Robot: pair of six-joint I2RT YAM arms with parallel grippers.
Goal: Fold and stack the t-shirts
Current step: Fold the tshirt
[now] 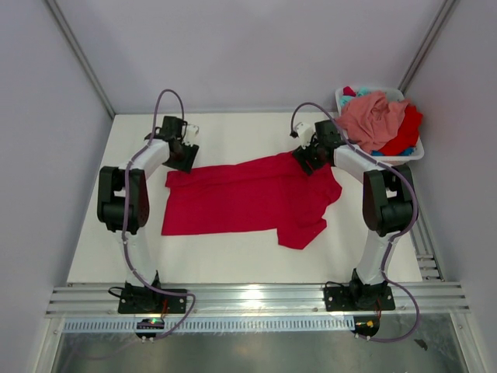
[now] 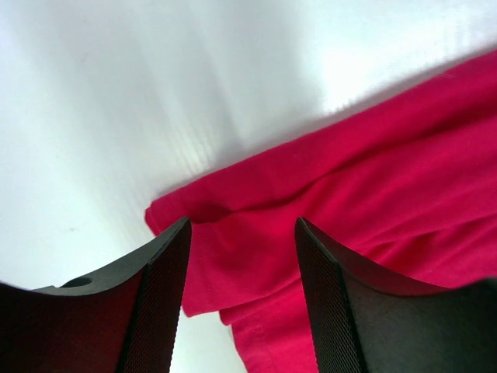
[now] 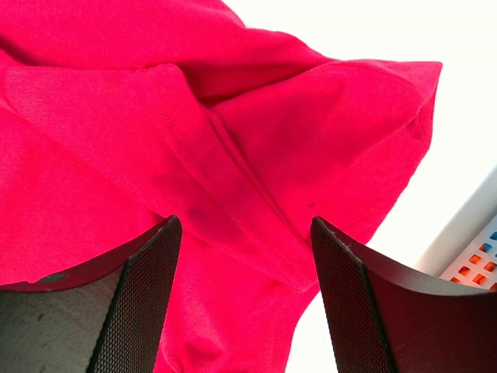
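Observation:
One bright red t-shirt (image 1: 248, 198) lies spread wide across the middle of the table, with a sleeve hanging out toward the front right. My left gripper (image 1: 185, 159) hovers over the shirt's far left corner. In the left wrist view that gripper (image 2: 242, 229) is open, and a folded red edge (image 2: 256, 256) lies below the gap. My right gripper (image 1: 305, 162) is at the shirt's far right corner. It is also open in its wrist view (image 3: 245, 225), over a red sleeve seam (image 3: 233, 186). More t-shirts, salmon pink (image 1: 373, 116), red (image 1: 405, 134) and teal (image 1: 359, 100), are heaped in the basket.
The white plastic basket (image 1: 411, 155) stands at the table's far right corner, just behind my right arm; its rim (image 3: 466, 233) shows in the right wrist view. Bare white table (image 1: 233, 132) lies beyond the shirt, and a strip of it in front. Grey walls close in on both sides.

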